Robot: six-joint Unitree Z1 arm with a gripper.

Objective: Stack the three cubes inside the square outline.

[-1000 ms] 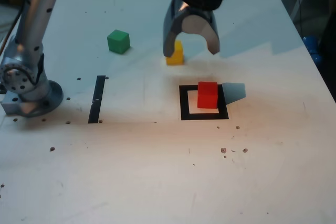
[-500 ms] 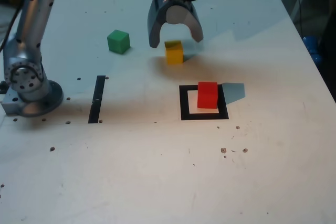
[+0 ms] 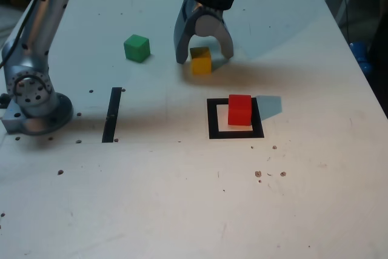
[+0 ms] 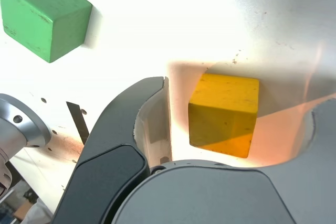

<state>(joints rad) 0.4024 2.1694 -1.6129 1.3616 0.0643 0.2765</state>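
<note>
Jaws [image 3: 205, 57] lower than before, open around yellow cube [image 3: 200, 61], cube unmoved

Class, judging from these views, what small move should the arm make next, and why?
Probably lower the open fingers a little, then close them: the yellow cube shows between them, ungripped, while the red cube already sits at the square outline.
</note>
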